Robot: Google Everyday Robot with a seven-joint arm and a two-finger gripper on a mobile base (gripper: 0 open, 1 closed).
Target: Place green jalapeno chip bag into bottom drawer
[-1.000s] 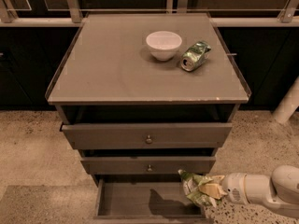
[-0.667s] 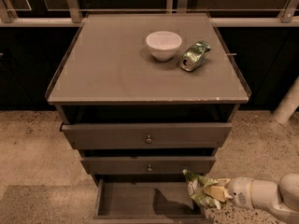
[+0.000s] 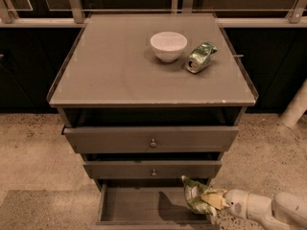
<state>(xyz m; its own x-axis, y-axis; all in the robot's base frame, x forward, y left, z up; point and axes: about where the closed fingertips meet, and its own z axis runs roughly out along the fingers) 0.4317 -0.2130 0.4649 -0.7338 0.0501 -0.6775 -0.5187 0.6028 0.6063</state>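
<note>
The end effector (image 3: 217,200) reaches in from the right of the bottom drawer (image 3: 139,206), pinching the green jalapeno chip bag (image 3: 195,195). The bag hangs over the pulled-out drawer's right end, probably so that it can drop inside. Above that drawer sit two knobbed drawers (image 3: 152,139). Farther back, the tabletop (image 3: 110,71) carries a white bowl (image 3: 168,46) and a dented green can (image 3: 200,57).

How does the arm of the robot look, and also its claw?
The arm is made of smooth, rounded, off-white segments. Its claw, at the lower right by the open grey-brown wooden bottom drawer, looks pale yellowish. No cables show.
</note>
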